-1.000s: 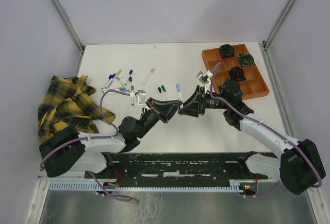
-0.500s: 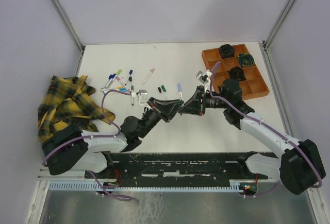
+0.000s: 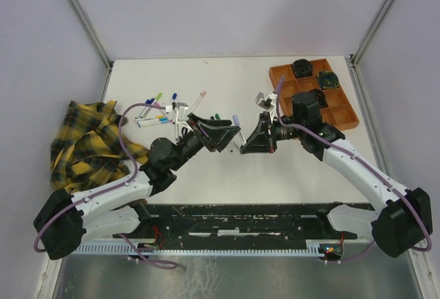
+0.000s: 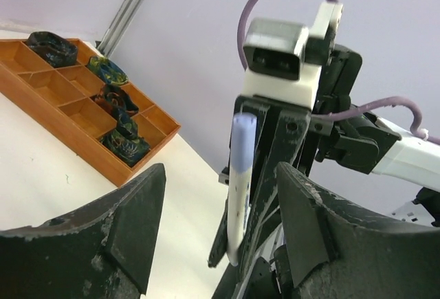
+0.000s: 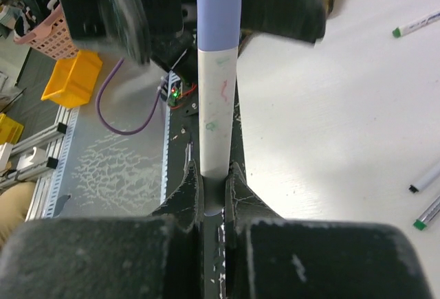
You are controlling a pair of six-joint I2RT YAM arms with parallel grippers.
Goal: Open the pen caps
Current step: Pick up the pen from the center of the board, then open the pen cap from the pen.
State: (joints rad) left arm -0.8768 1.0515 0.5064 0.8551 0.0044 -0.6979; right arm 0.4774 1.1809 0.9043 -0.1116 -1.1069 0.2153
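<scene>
Right hand: your right hand (image 5: 213, 190) is clamped on the lower end of the pen barrel (image 5: 214, 106), one finger pressed against each side
Pen barrel: white-grey with faint coloured scribbles, it runs straight out from those fingers, raised off the bench (image 3: 227, 79) and pointing at the other arm
Lavender cap: the lavender cap (image 5: 220, 3) is seated on the far end of the barrel; you see it in the left wrist view as the rounded tip at the top of the pen
Left hand: your left hand (image 4: 221, 196) is spread wide and holds nothing, its two black fingers (image 4: 137, 223) flanking the pen
Contact: in the right wrist view the left fingers sit blurred on either side of the cap; you cannot tell from these views whether they touch it
Arms: from above, the two hands meet nose to nose over the middle of the bench, well clear of its surface
Spare pens: a loose cluster of spare pens (image 3: 155, 113) with blue and green caps lies on the bench to your left, near the plaid cloth (image 3: 89, 137)
Orange tray: the orange tray (image 3: 342, 117) sits at the far right corner with round black objects (image 3: 300, 67) in several of its compartments, apart from both hands
</scene>
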